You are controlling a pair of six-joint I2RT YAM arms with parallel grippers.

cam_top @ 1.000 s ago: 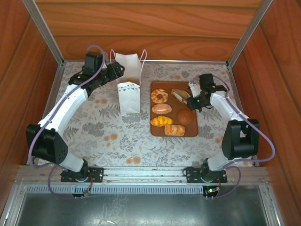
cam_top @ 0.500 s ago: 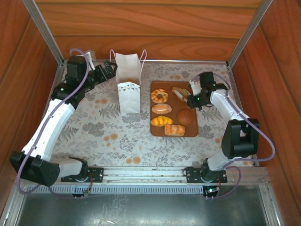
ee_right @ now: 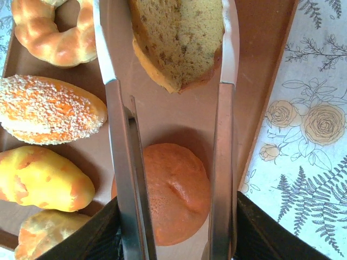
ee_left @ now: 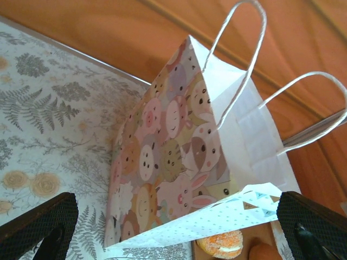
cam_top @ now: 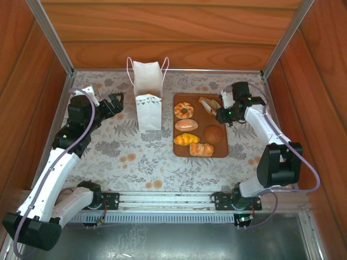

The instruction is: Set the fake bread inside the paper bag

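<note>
Paper bag (cam_top: 148, 100) upright (mouth up), bread slice (ee_right: 176, 43) between right jaws

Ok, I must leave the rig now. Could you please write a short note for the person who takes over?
Left gripper: open, empty, beside the paper bag, not touching it.
Right gripper: partly closed, fingers on both sides of the pale slice on the tray; a gap shows on one side.
Also on the tray: ring donut, sesame roll, yellow croissant, twisted roll, round bun.
Done: unclear, the bag's inside is hidden.
Left: grip the slice, then bag all six.
</note>
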